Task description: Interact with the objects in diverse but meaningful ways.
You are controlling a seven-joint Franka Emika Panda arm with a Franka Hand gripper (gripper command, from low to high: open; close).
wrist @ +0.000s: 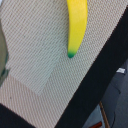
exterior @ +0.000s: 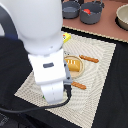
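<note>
One arm (exterior: 42, 50) bent low, over banana (wrist: 76, 25)

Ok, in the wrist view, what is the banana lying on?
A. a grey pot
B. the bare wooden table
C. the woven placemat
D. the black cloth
C: the wrist view shows the yellow banana, green tip included, resting on the beige woven placemat, with the black cloth starting only past the mat's edge.

Tabletop play-kitchen setup — woven placemat (exterior: 95, 65), dark toy pots (exterior: 92, 12), black cloth (exterior: 10, 65)
</note>
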